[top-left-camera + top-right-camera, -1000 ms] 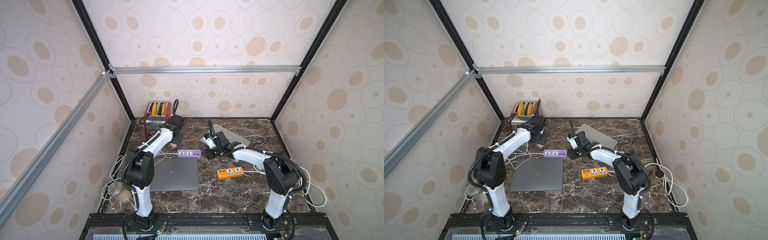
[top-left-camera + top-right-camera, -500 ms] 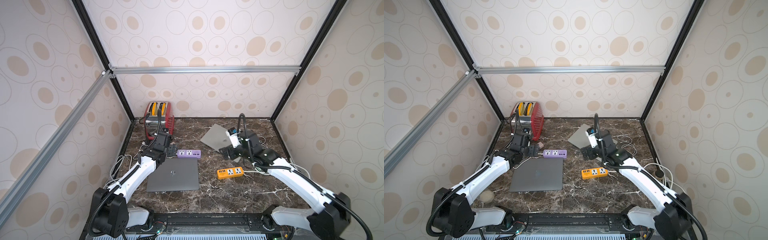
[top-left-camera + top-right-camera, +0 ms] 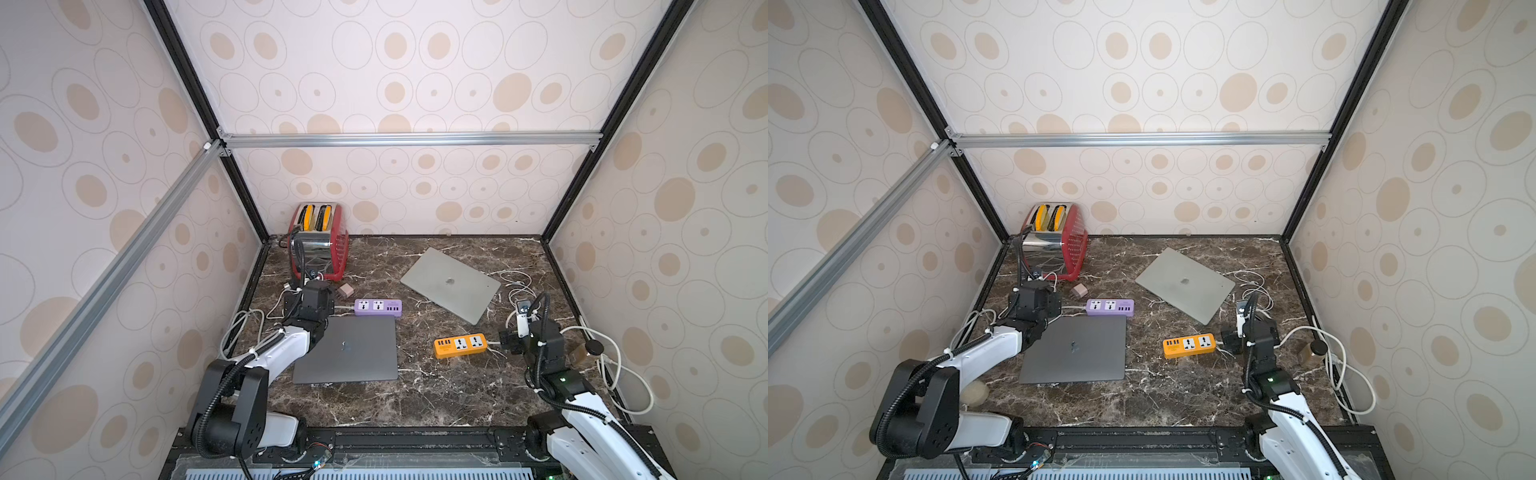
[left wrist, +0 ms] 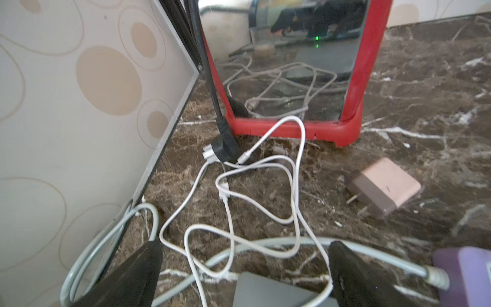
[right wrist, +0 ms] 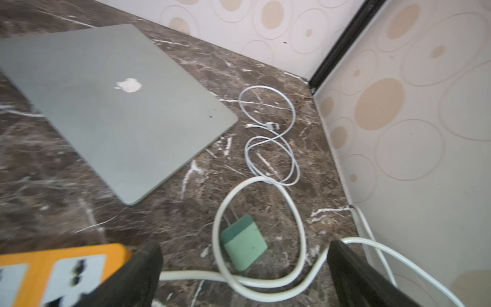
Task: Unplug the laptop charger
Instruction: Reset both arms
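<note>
Shows left gripper (image 4: 244, 255) wide open, empty, above thin glossy white cables (image 4: 289, 118); boxy pink charger (image 4: 385, 186) lying unplugged near red toaster (image 4: 292, 131). Shows right gripper (image 5: 243, 252) equally wide (nothing held) near square matte green charger (image 5: 244, 243), loose on veined marble (image 5: 159, 212).

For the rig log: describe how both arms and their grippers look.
The left arm and right arm have white tubular links, bulky black joints and black wrists. A black ribbed hose runs along each, fixed with white ties. A small green light glows on the right arm. The left gripper and right gripper have flat, black, tapering fingers.
</note>
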